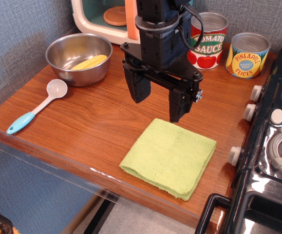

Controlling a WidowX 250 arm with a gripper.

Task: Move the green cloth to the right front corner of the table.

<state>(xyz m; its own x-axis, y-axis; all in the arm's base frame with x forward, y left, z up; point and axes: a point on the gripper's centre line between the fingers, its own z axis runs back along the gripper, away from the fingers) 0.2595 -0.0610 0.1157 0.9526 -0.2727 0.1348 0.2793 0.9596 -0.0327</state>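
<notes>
toy kitchen, stove (272, 146), cans (248, 54), bowl (77, 58)

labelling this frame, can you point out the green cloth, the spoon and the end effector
green cloth (170, 157), table camera view, middle of its top face
spoon (37, 107), table camera view, on the white handle above the blue grip
end effector (159, 105), table camera view, midway between its two fingertips

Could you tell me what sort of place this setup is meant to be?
Most likely a toy kitchen mock-up: a black toy stove with knobs stands at the right of the wood-grain table, a toy microwave sits at the back, beside play cans of tomato sauce and pineapple slices.
</notes>
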